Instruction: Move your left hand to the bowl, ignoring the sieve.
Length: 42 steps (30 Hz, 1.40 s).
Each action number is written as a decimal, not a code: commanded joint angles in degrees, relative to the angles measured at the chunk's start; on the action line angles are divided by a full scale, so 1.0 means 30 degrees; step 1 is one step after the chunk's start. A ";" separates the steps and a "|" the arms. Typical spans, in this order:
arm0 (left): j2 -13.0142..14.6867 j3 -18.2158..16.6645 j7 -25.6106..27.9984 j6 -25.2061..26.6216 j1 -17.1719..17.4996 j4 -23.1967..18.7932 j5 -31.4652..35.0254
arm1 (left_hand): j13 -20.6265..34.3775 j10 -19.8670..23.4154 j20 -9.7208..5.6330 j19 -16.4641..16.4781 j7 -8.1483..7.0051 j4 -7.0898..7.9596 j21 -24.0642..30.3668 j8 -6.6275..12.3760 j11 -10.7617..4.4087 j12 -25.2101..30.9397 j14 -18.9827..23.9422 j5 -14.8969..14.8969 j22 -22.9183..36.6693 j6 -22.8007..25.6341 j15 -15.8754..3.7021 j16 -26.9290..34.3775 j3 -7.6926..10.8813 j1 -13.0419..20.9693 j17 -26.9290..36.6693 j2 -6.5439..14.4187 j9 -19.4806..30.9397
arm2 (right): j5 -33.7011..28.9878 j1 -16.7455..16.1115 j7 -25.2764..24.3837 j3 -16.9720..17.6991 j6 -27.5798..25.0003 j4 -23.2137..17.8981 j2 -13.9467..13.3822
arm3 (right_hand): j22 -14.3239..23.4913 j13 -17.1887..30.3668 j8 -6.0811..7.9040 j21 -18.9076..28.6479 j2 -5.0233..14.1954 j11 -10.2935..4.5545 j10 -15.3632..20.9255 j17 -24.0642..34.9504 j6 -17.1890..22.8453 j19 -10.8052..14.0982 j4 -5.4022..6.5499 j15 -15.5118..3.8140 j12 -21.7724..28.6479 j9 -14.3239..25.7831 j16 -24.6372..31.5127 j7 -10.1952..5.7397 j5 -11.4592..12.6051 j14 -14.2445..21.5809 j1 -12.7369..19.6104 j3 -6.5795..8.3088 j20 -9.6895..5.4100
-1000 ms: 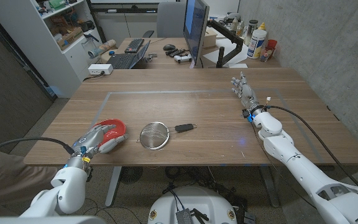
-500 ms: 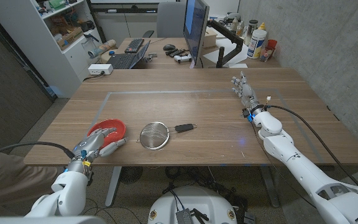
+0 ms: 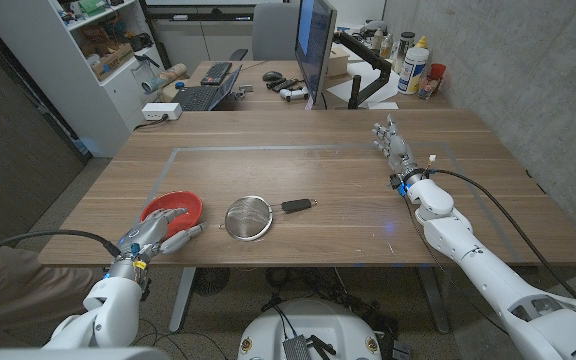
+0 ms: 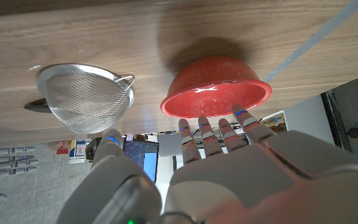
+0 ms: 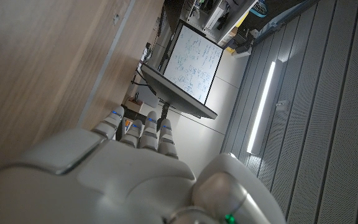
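Note:
A red bowl [image 3: 173,208] sits upright on the wooden table [image 3: 328,180] near its front left edge. In the left wrist view the red bowl [image 4: 216,87] is at my fingertips [image 4: 219,129]. My left hand [image 3: 158,237] hovers over the bowl's near part, fingers spread, holding nothing. A metal sieve [image 3: 249,217] with a black handle lies to the bowl's right, and the left wrist view also shows this sieve [image 4: 86,99] beside the bowl. My right hand [image 3: 393,145] stays far off on the right side of the table, fingers straight and together, empty.
A monitor [image 3: 315,45], keyboard [image 3: 200,97] and bottles [image 3: 415,65] stand on the desk behind the table. Pale tape lines [image 3: 268,149] mark a rectangle on the tabletop. In the right wrist view a monitor [image 5: 194,62] lies beyond my right hand [image 5: 135,168].
My left hand has barely moved, its fingers still over the near part of the bowl. The right arm, bowl and sieve have not moved.

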 commanded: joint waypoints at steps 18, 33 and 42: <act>0.0689 0.0445 0.0120 0.1079 -0.0531 0.0178 -0.0781 | 0.0043 0.0181 -0.0079 0.0074 0.0012 0.0048 -0.0038 0.0054 -0.0027 -0.0060 0.0063 0.0184 0.0033 0.0121 -0.1262 0.0051 -0.0134 0.0226 0.0058 -0.0043 0.0113 | 0.0032 -0.0079 -0.0080 0.0080 -0.0062 0.0179 -0.0056 | 0.0049 0.0004 0.0112 0.0046 0.0543 -0.0217 0.0647 0.0027 0.0292 0.0091 0.0032 -0.0179 0.0378 0.0053 0.0064 -0.0024 -0.0035 -0.0020 0.0208 0.0175 0.0023; 0.1273 0.0896 0.0221 0.1478 -0.1173 0.0538 -0.1431 | 0.0045 0.0206 -0.0089 0.0087 0.0054 0.0082 -0.0046 0.0069 -0.0051 -0.0062 0.0234 0.0253 0.0039 0.0167 -0.1316 0.0100 -0.0180 0.0231 0.0064 -0.0025 0.0114 | 0.0024 -0.0158 -0.0158 0.0220 -0.0010 0.0220 -0.0127 | 0.0050 0.0005 0.0131 0.0040 0.0573 -0.0140 0.0786 0.0024 0.0387 0.0085 0.0010 -0.0197 0.0421 0.0053 0.0057 -0.0032 -0.0032 -0.0017 0.0253 0.0216 -0.0004; 0.1394 0.0723 0.0595 0.1558 -0.0933 0.0527 -0.1824 | 0.0047 0.0237 -0.0093 0.0093 0.0047 0.0099 -0.0049 0.0079 -0.0098 -0.0055 0.0229 0.0279 0.0041 0.0198 -0.1283 0.0088 -0.0200 0.0228 0.0067 -0.0015 0.0115 | -0.0014 -0.0052 -0.0194 0.0134 -0.0134 0.0235 -0.0048 | 0.0050 0.0006 0.0124 0.0033 0.0576 -0.0135 0.0829 0.0024 0.0394 0.0072 0.0001 -0.0219 0.0432 0.0053 0.0053 -0.0061 -0.0032 -0.0019 0.0268 0.0230 0.0011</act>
